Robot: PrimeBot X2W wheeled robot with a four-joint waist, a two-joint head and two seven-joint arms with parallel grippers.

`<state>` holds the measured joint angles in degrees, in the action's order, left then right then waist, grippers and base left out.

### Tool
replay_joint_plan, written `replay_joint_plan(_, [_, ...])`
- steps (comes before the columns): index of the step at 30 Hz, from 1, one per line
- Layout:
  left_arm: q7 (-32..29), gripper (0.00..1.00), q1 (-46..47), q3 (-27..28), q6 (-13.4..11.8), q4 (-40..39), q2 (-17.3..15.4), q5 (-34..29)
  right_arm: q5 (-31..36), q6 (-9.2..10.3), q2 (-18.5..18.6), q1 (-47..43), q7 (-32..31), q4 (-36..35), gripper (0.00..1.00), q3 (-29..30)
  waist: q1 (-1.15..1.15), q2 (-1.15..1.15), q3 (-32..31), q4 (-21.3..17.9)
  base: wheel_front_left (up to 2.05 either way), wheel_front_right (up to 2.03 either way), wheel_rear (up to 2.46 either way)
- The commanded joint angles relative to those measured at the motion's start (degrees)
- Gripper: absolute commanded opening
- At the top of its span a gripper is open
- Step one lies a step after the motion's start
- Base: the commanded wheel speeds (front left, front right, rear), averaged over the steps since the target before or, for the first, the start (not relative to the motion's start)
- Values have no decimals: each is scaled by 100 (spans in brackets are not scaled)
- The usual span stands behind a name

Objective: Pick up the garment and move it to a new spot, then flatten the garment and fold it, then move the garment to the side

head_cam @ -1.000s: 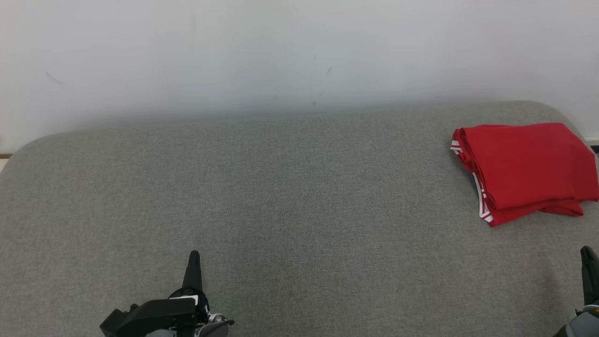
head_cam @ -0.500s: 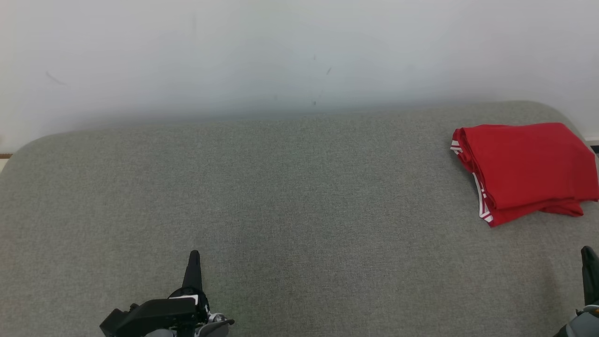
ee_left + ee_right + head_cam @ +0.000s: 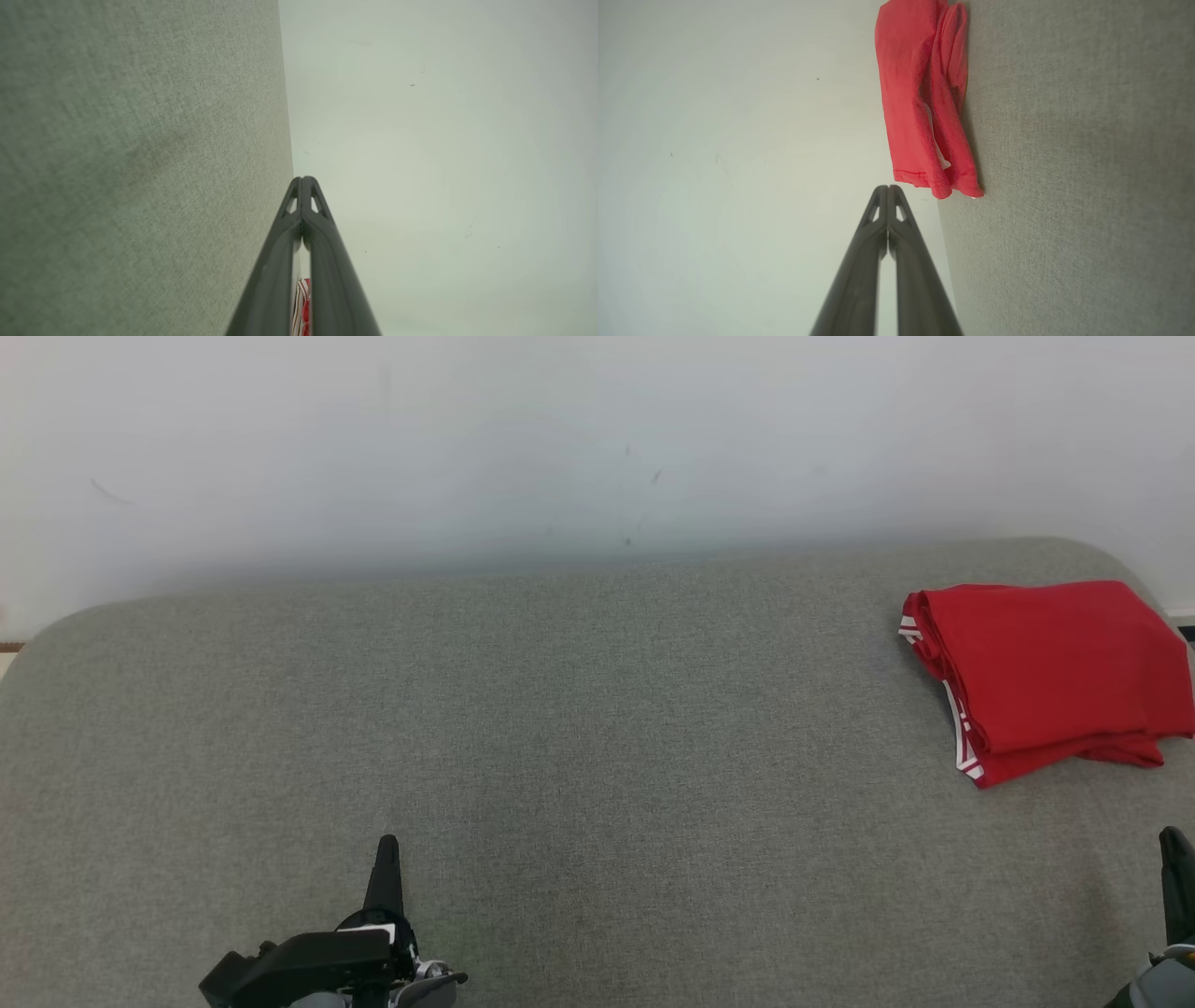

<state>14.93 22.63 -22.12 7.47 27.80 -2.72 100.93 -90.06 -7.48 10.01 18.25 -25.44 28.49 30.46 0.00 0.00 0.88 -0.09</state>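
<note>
Garment (image 3: pixel 1050 677) lies folded at the far R end of the cushion (image 3: pixel 560 756), near its R edge & back wall (image 3: pixel 560 429). It's ahead & a bit L of our R gripper (image 3: pixel 1174 847), the nearer arm; L gripper (image 3: pixel 386 851) is well apart. Both are pinched tight, empty. Long axis approx L–R. We've ample bare cushion to its L.

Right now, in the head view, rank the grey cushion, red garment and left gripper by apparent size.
1. grey cushion
2. red garment
3. left gripper, smallest though nearest the camera and partly cut off
</note>
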Motion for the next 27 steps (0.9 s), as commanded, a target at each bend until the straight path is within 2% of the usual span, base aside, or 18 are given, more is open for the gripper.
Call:
replay_joint_plan(1, [12,0,32,3,17,19,-29,46,0,-2,-1,20,-19,-1,0,6,0,0,0,0,0,0,0])
replay_joint_plan(27, [12,0,31,3,17,18,-29,46,14,-2,-11,26,-27,-1,0,21,0,0,0,0,0,0,0])
